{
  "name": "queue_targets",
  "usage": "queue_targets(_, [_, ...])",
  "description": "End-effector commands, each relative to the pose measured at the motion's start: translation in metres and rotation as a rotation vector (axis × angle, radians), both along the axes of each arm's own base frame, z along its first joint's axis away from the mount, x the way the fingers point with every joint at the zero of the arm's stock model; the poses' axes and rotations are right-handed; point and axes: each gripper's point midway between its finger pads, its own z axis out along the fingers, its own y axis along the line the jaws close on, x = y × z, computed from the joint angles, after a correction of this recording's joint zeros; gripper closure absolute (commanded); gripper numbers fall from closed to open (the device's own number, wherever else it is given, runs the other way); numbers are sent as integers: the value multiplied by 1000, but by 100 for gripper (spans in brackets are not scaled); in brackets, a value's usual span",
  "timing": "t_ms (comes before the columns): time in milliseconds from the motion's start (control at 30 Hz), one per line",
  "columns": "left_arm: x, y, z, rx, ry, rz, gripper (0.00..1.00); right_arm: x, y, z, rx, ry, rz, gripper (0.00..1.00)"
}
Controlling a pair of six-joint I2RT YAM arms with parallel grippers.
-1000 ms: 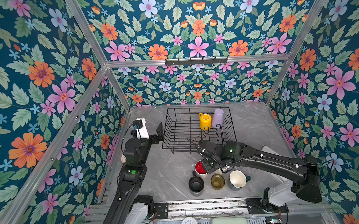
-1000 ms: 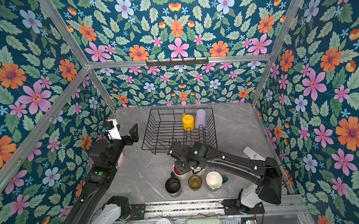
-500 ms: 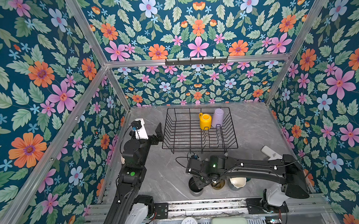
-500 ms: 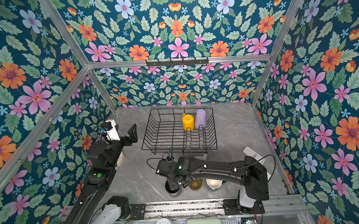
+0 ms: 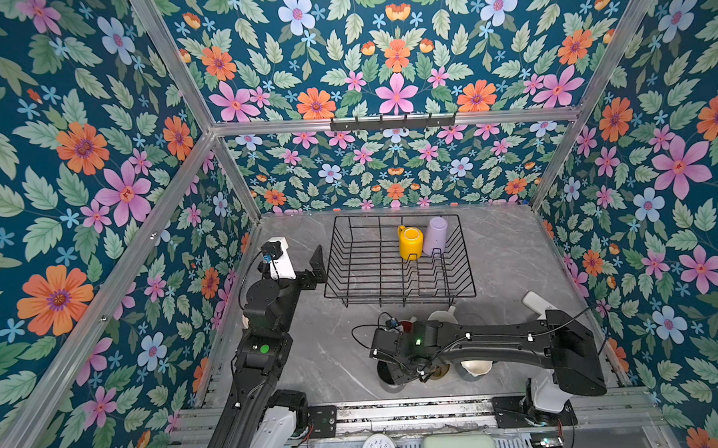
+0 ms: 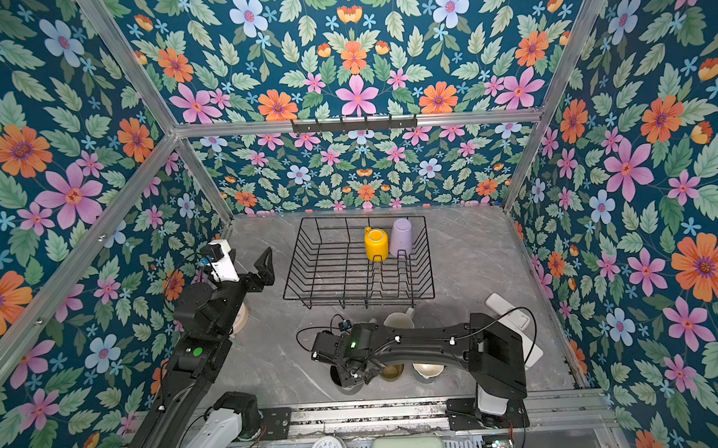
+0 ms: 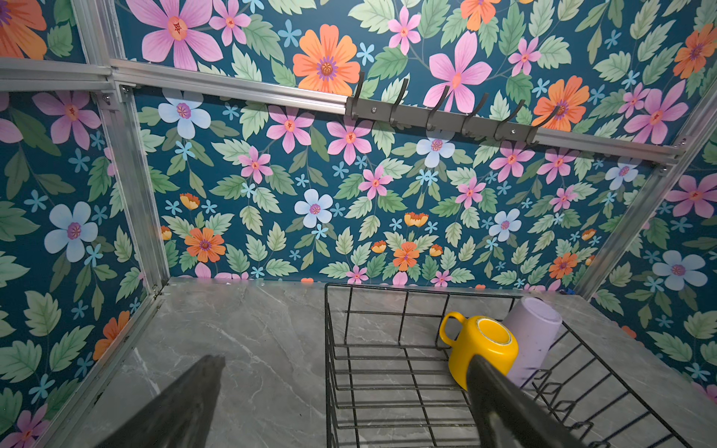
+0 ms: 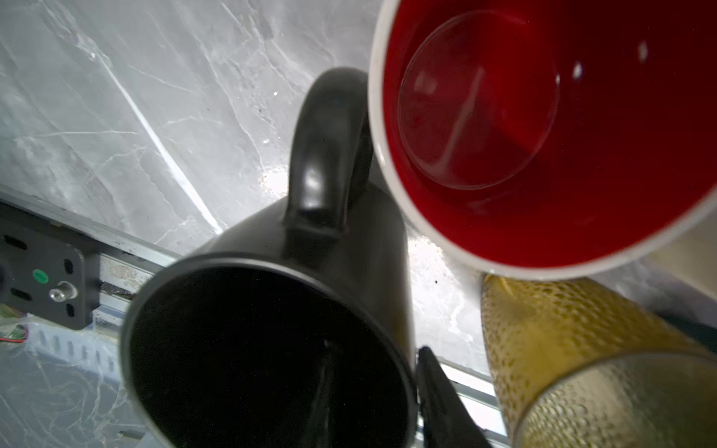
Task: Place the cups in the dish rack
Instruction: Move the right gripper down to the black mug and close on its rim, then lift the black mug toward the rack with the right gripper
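Right tool (image 8: pixel 376 349) is low over the black mug (image 8: pixel 271 329), 1 finger inside the bowl and 1 outside against the wall. The gap is narrow, but whether it already pinches the wall cannot be told.

Left tool (image 7: pixel 345 358) stands wide and empty, raised just beside the left side of the dish rack (image 5: pixel 363 270).

Rack contents: 2 cups, the yellow mug (image 5: pixel 410 241) and the lilac tumbler (image 5: pixel 436 236), both mouth-down at the far right.

The black mug sits upright on the worktop (image 5: pixel 334 359) at the near edge. The white mug with red inside (image 8: pixel 523 135) crowds its handle, and the amber glass (image 8: pixel 582 349) stands just beside the outer finger.

Step in hand, as judged: pick of cup 3.

Next move calls for a firm pinch on the wall, then a straight lift so neither neighbour gets knocked. The carry then goes to the bare rack floor left of the yellow mug, with the mug turned mouth-down.
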Motion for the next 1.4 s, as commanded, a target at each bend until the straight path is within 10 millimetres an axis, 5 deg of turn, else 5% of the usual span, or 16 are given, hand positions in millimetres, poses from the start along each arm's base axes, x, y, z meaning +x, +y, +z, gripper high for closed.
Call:
queue_targets(0, [-1,1,10,2,-31,5,0,2,6,-5,8,-4,-16,66])
queue_targets(367, [0,2,8,4,-25,8,0,5,17,-12,10,-7,-7,81])
queue_targets(833, [1,3,6,2,-20,16,0,20,26,6,33,-59,14,100])
queue_targets(1367, [0,3,8,-8,-25,13,0,62,32,94,411,-202,17,100])
